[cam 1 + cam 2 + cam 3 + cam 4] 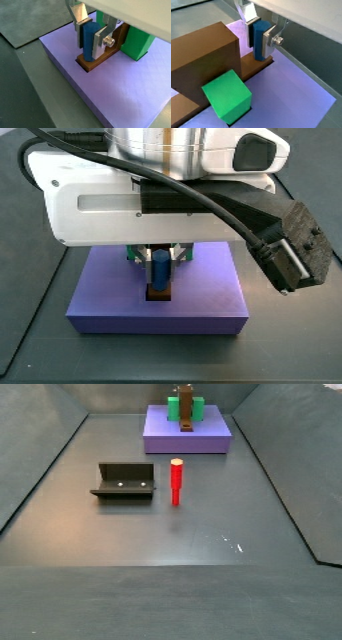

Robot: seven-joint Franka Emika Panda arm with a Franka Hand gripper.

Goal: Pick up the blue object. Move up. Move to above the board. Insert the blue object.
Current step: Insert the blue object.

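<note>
My gripper (90,42) is shut on the blue object (88,36), a short upright blue peg, and holds it between the two silver fingers in both wrist views (260,42). The peg's lower end meets the near end of the brown board (94,63), and the peg hides the hole. The board lies on the purple slab (113,95) with green blocks (138,44) beside it. In a side view the peg (159,274) stands on the board's end (159,297) under the wrist. How deep it sits I cannot tell.
A red peg (175,482) stands upright mid-floor, beside the dark fixture (123,480). The purple slab (187,434) with board and green blocks (185,408) sits at the far end. Sloped dark walls ring the floor.
</note>
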